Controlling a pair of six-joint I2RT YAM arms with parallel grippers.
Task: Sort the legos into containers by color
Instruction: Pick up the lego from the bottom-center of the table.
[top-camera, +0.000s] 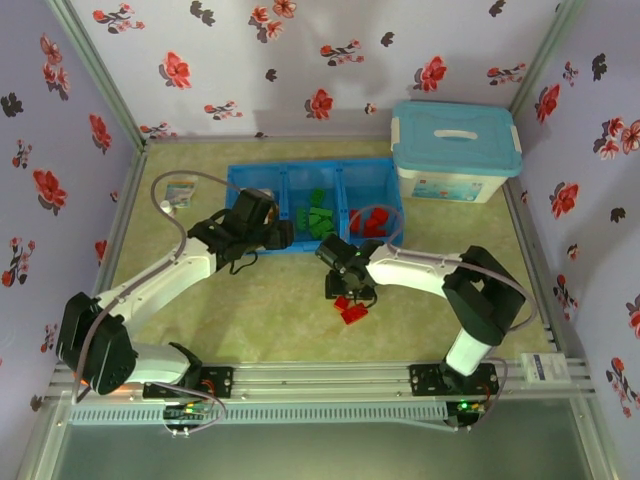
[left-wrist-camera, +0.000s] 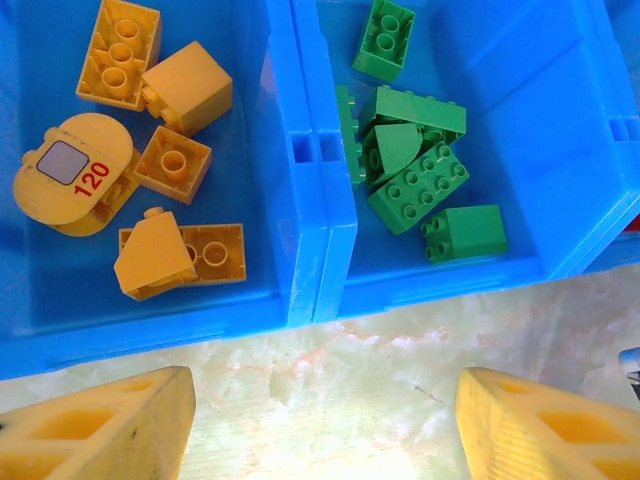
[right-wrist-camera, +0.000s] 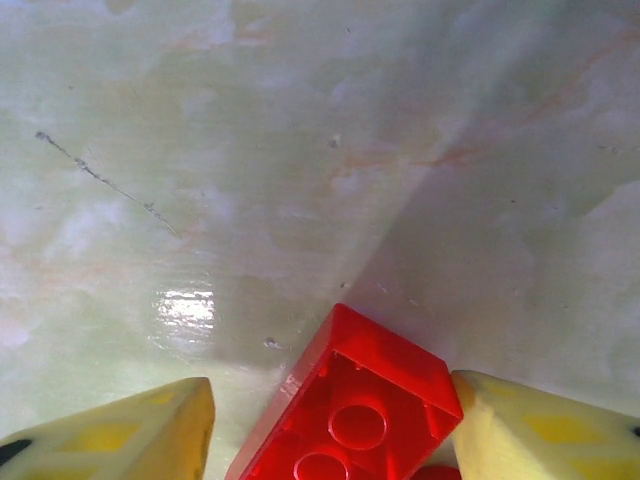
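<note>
Left fingers (left-wrist-camera: 100, 425) spread wide, empty; right fingers (right-wrist-camera: 540, 430) straddle glossy, angular red brick (right-wrist-camera: 350, 400), grip unclear

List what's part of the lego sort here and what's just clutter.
Job:
- bright blue three-compartment plastic tray
- yellow-orange plastic bricks in its left compartment
- green plastic bricks in the middle
- red plastic bricks in the right
- loose red plastic bricks on the table

Lying about:
- white plastic storage box with light-blue lid
- small printed card left of the tray
</note>
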